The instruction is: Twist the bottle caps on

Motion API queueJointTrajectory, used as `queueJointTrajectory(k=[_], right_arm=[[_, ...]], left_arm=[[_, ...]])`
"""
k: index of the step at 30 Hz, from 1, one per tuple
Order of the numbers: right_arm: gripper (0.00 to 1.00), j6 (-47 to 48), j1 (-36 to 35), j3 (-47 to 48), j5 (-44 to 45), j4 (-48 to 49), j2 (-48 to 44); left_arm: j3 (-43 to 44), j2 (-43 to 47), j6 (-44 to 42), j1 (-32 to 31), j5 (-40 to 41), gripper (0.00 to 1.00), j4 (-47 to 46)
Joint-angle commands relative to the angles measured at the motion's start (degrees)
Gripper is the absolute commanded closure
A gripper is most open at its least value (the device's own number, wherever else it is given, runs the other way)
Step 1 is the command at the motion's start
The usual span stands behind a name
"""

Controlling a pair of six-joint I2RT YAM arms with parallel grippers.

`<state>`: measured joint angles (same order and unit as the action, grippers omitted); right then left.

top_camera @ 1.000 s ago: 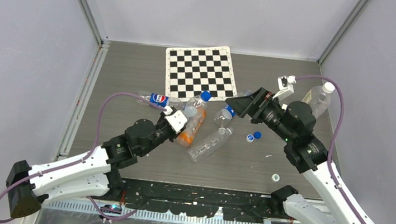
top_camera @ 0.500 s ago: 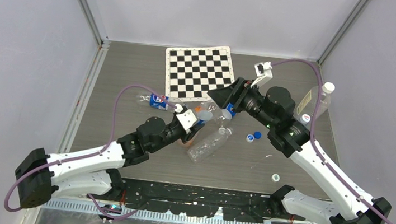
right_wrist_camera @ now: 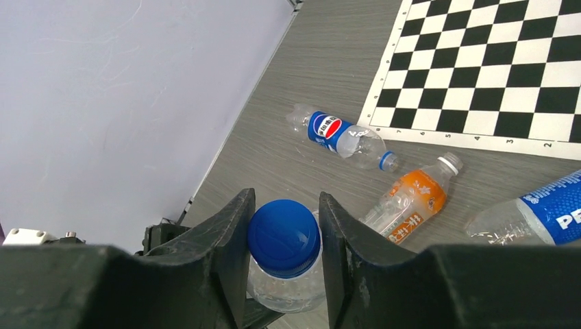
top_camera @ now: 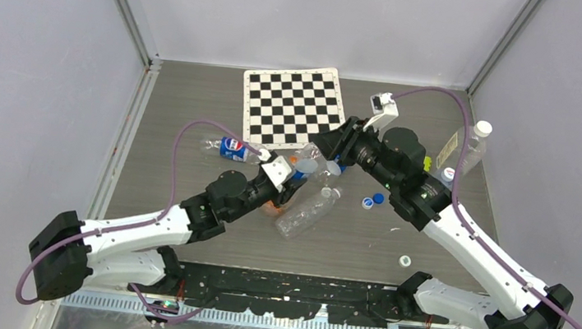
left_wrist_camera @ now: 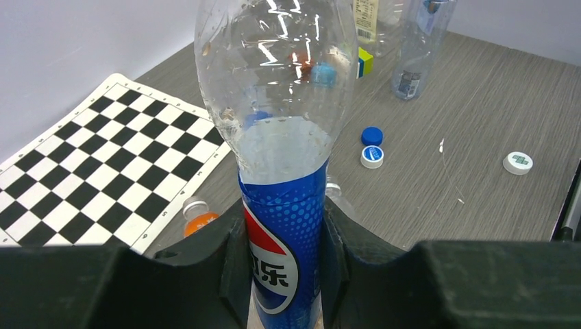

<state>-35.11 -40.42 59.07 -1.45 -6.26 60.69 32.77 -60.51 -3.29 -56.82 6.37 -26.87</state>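
My left gripper (left_wrist_camera: 284, 219) is shut on a clear Pepsi bottle (left_wrist_camera: 281, 123) with a blue label, held upright off the table. In the top view this gripper (top_camera: 290, 176) sits mid-table. A blue cap (right_wrist_camera: 284, 236) sits on the bottle's mouth. My right gripper (right_wrist_camera: 286, 205) is shut on that cap from the side, a finger on each side, and reaches in from the right (top_camera: 323, 150). Loose bottle caps lie on the table to the right: a blue one (left_wrist_camera: 372, 135), a white-and-blue one (left_wrist_camera: 372, 156) and a white one (left_wrist_camera: 518, 162).
A checkerboard mat (top_camera: 294, 105) lies at the back. A second Pepsi bottle (right_wrist_camera: 342, 137), an orange-label bottle (right_wrist_camera: 411, 195) and a clear bottle (top_camera: 307, 210) lie on the table near the grippers. A white-capped bottle (top_camera: 471, 148) stands at the far right.
My right gripper swung left over the held bottle and closed on its blue cap. The left arm moved the bottle slightly right.
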Motion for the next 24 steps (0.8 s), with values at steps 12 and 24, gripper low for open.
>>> queueJointTrajectory(k=[12, 24], right_arm=[[1.00, 14.87, 5.50, 7.96, 16.15, -7.38, -0.92], [1.00, 28.84, 17.01, 0.00, 30.45, 15.35, 5.12]], left_arm=[[6.16, 6.85, -3.50, 3.85, 3.67, 0.07, 14.30], [18.23, 7.70, -4.24, 20.30, 0.13, 0.01, 50.96]])
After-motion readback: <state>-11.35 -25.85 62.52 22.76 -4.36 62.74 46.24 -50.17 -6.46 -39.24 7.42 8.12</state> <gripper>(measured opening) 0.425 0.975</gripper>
